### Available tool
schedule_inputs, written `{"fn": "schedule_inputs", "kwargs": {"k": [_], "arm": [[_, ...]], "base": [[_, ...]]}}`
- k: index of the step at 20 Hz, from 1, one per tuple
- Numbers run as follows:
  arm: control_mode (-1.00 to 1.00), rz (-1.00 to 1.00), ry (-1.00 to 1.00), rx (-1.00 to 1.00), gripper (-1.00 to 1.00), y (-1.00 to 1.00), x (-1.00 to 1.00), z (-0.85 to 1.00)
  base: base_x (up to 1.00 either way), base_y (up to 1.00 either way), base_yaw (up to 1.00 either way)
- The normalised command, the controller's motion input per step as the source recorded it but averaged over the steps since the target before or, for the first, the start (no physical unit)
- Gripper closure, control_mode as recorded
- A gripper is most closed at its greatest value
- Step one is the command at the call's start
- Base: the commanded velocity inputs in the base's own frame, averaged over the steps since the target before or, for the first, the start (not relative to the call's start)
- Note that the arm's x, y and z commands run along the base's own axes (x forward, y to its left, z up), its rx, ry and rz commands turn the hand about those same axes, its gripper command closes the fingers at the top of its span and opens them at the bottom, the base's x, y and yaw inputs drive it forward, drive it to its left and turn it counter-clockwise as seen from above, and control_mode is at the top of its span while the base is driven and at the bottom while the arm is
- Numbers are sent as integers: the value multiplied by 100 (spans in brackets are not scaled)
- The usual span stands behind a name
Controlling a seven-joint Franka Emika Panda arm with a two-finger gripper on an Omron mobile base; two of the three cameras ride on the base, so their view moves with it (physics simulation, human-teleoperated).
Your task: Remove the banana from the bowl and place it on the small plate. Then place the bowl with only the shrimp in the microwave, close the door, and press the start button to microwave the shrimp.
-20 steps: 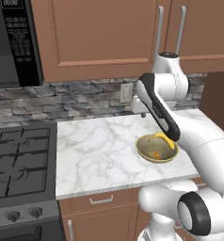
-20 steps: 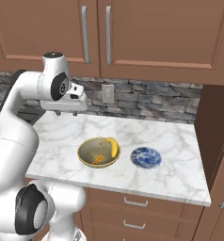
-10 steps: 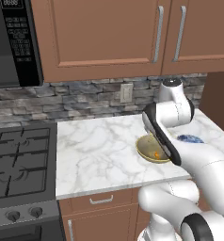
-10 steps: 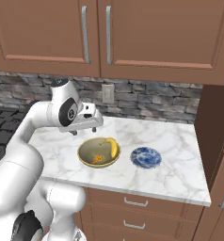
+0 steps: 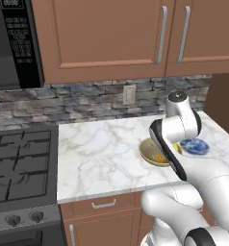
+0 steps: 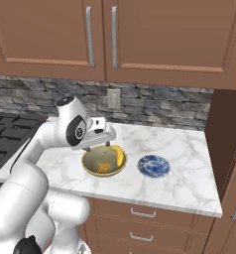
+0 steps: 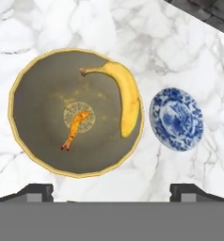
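1. the step in hand, as i judge it, is the very first — getting the banana [image 7: 125, 96] out of the bowl [image 7: 38, 94]. nothing is lifted yet: the banana lies curved along the bowl's inner wall on the side nearest the small plate [image 7: 176, 118], and the shrimp [image 7: 75, 128] sits at the bowl's centre, apart from the banana.
2. the gripper [image 7: 111, 192] hangs above the bowl with its jaws spread wide and nothing between them; the two dark fingertips [image 7: 34, 192] stand far apart at the bottom of the hand view.
3. the next move likely calls for shifting the hand toward the plate side so the jaws straddle the banana's middle, turning the wrist so they close across its width, then descending. the risk is catching the bowl's rim, since the banana rests against it.
4. the hand view gives the clean layout from above: bowl and plate sit just beside each other on the marble counter [image 7: 62, 23], not touching.
5. the left base view adds the microwave [image 5: 13, 45], up over the stove [image 5: 20, 168] and well apart from the bowl; there the arm hides only the right part of the bowl.
6. the right base view shows the hand over the bowl's far rim — and the banana, shrimp and plate unobstructed.
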Motion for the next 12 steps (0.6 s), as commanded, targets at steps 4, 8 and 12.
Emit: {"fn": "schedule_inputs", "kwargs": {"k": [4, 8, 12], "arm": [[-100, 0, 0, 0, -100, -32, 16, -11], [-100, 0, 2, 0, -100, -7, 37, -37], [-100, 4, 0, 0, -100, -9, 22, -30]], "base": [[0, 0, 0], [0, 0, 0], [0, 0, 0]]}}
